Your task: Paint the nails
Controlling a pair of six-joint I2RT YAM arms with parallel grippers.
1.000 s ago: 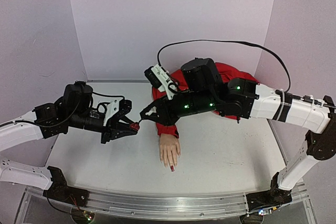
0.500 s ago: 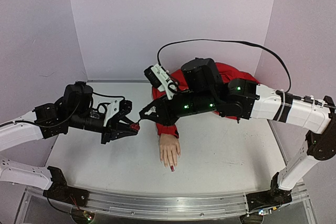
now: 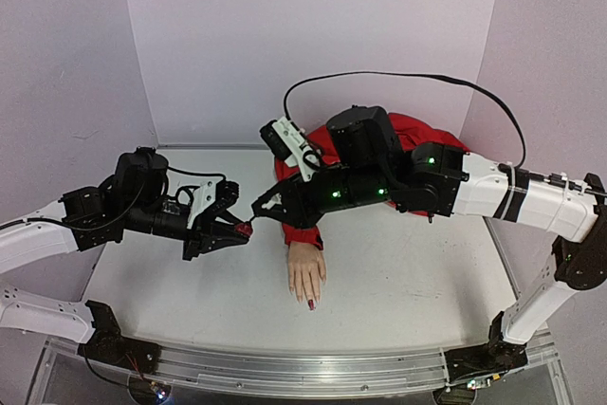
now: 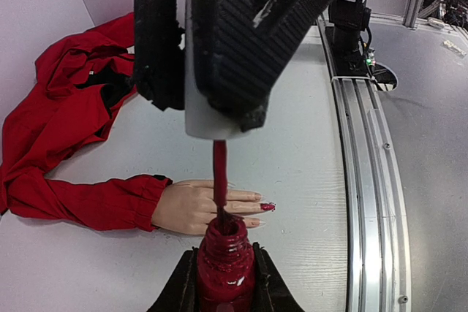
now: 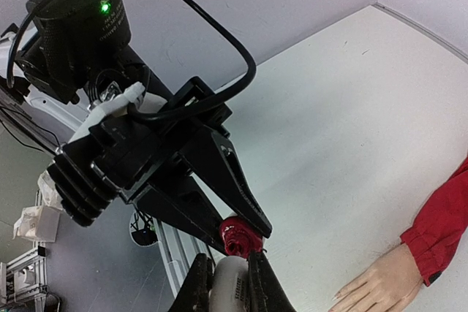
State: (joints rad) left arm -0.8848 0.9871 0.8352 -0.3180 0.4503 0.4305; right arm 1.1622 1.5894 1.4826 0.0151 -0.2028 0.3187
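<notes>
A pale mannequin hand (image 3: 306,275) in a red sleeve (image 3: 302,234) lies palm down at mid table. One of its nails (image 3: 310,304) is dark red; in the left wrist view that nail (image 4: 267,207) sits beside natural pale ones (image 4: 256,222). My left gripper (image 3: 239,230) is shut on the open dark-red polish bottle (image 4: 225,264), held above the table left of the hand. My right gripper (image 3: 261,208) is shut on the white cap (image 5: 230,286). The cap's brush stem (image 4: 219,169) dips into the bottle's neck (image 5: 241,233).
The red garment (image 3: 417,139) is bunched at the back behind the right arm. A black cable (image 3: 398,75) arcs above it. An aluminium rail (image 3: 285,367) runs along the table's near edge. Lilac walls close in the back and sides.
</notes>
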